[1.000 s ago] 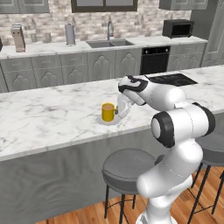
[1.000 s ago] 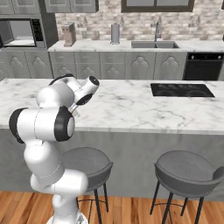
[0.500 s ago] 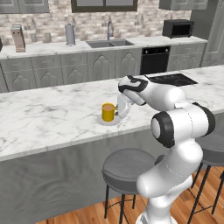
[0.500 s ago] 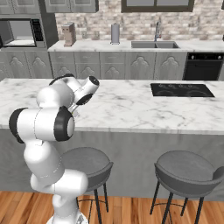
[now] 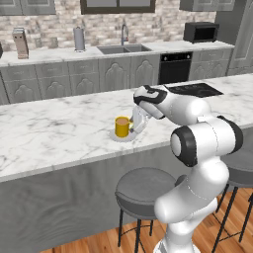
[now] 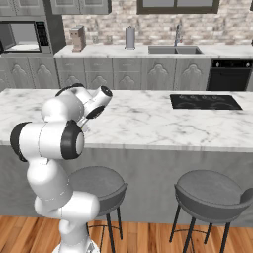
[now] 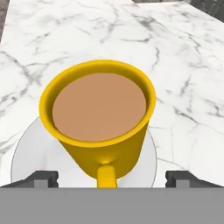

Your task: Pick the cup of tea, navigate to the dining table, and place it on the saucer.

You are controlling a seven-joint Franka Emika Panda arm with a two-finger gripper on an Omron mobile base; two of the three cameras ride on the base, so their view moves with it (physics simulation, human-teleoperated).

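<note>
The yellow cup of tea [image 5: 121,126] stands upright on the pale saucer [image 5: 124,138], on the white marble dining table [image 5: 49,133]. My gripper [image 5: 138,124] is just to the cup's right, at its handle side. In the hand view the cup of tea [image 7: 99,109], full of brown liquid, rests on the saucer [image 7: 28,151] with its handle pointing at me. My gripper [image 7: 111,179] is open, with one dark fingertip [image 7: 42,178] far out on each side of the handle and neither touching it. In the right base view my arm hides the cup above the dining table [image 6: 148,123].
A black cooktop [image 5: 193,89] is set into the table to the right of the arm. Two grey stools [image 6: 212,192] stand in front of the table's near edge. Behind lies the back counter with a sink [image 5: 117,49] and a microwave [image 5: 200,31].
</note>
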